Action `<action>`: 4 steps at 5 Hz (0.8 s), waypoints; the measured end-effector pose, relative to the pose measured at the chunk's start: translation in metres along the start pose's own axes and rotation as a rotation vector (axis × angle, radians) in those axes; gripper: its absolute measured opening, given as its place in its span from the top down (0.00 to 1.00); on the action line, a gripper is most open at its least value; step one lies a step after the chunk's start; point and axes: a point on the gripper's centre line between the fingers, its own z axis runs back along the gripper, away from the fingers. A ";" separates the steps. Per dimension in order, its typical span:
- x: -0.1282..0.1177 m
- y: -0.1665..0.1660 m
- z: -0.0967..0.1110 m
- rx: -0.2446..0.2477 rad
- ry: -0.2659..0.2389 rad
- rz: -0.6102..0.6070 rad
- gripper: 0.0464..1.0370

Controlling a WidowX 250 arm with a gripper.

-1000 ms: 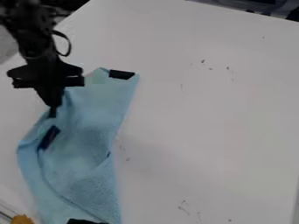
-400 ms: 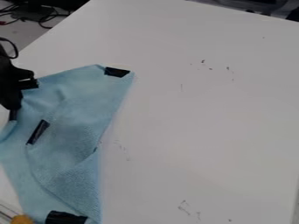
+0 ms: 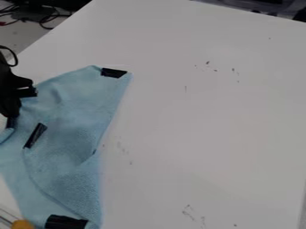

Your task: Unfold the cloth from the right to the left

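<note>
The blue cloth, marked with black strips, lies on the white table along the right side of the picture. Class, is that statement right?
Not quite: the side is wrong. The camera view shows the blue cloth along the left side of the picture, not the right. It does lie on the white table, and it is marked with black strips.

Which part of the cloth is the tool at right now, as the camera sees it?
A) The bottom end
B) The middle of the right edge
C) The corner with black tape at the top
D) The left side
D: the tool is at the left side of the blue cloth, at the picture's left edge.
</note>
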 end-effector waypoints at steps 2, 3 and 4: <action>0.007 0.007 0.003 0.046 -0.016 -0.030 0.79; 0.014 0.026 0.009 0.098 -0.036 -0.044 0.51; 0.011 0.052 0.003 0.132 -0.035 -0.015 0.20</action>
